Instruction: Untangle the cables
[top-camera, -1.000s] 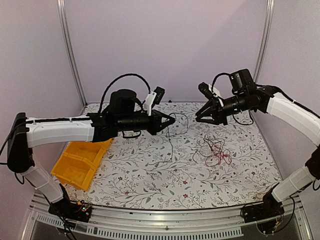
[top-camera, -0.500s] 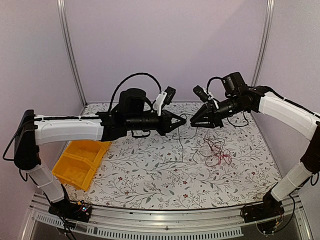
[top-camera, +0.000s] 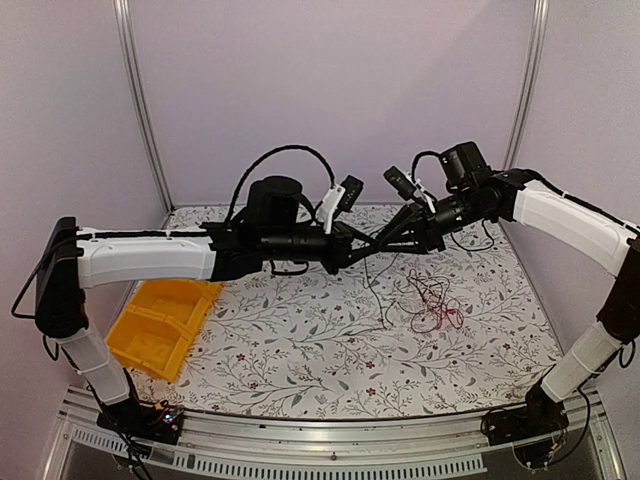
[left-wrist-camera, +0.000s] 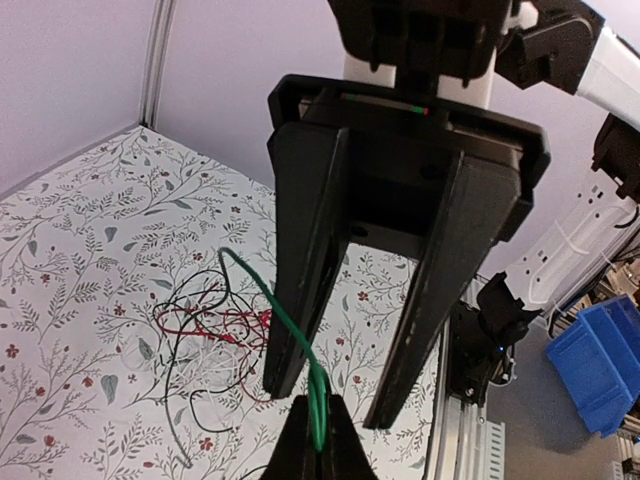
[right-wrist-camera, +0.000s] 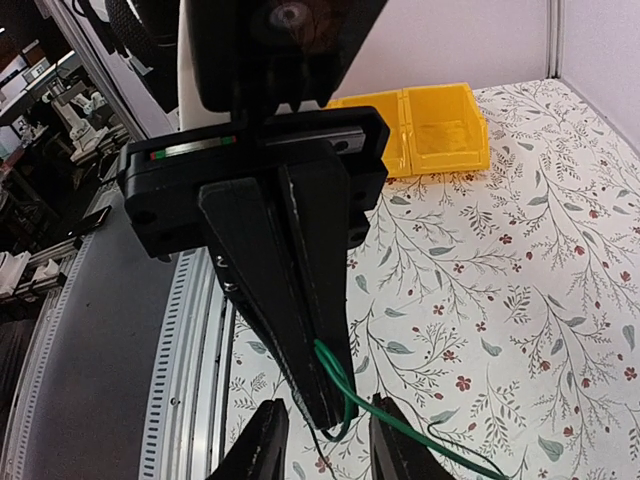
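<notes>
Left tool (left-wrist-camera: 320, 455) pinches one green cable (left-wrist-camera: 319, 410) — right tool (right-wrist-camera: 325, 445) gapes facing it, one tangle (top-camera: 432, 300) below.

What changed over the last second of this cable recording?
The left gripper swung right and the right gripper left until they met; the right one's open jaws now flank the left one's tip. The left gripper stays shut on the green cable. The red and black tangle and the yellow bin lie unmoved.
</notes>
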